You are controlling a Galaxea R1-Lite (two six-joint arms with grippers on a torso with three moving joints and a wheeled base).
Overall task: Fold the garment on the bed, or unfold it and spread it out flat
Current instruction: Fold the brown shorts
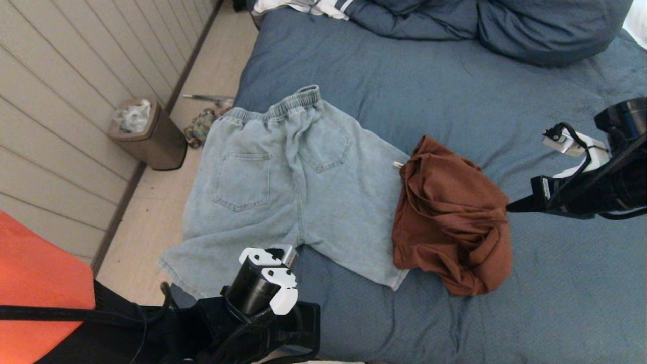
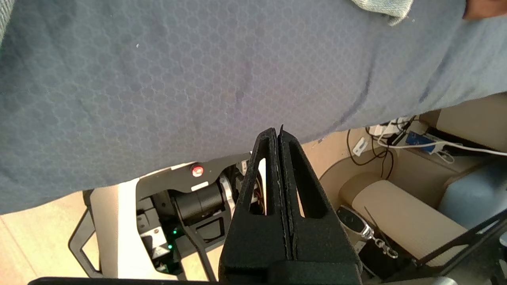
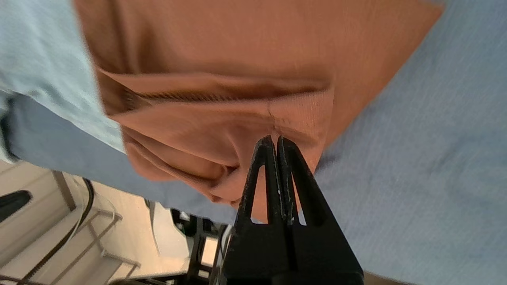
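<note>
Light-blue denim shorts [image 1: 288, 187] lie spread flat, back side up, on the left part of the slate-blue bed [image 1: 404, 76], one leg reaching over the bed's edge. A rust-brown garment [image 1: 450, 217] lies crumpled beside them, overlapping their right hem. My right gripper [image 1: 510, 207] is shut, its tips right at the brown garment's [image 3: 237, 79] right edge; no cloth shows between the fingers [image 3: 276, 139]. My left gripper [image 2: 277, 132] is shut and parked off the bed's near edge [image 2: 158, 79], below the shorts.
Blue pillows [image 1: 530, 25] and a white striped cloth [image 1: 303, 6] lie at the bed's far end. On the floor to the left stand a brown waste bin [image 1: 151, 136] and a small bundle [image 1: 202, 126]. An orange surface [image 1: 35, 283] shows at the near left.
</note>
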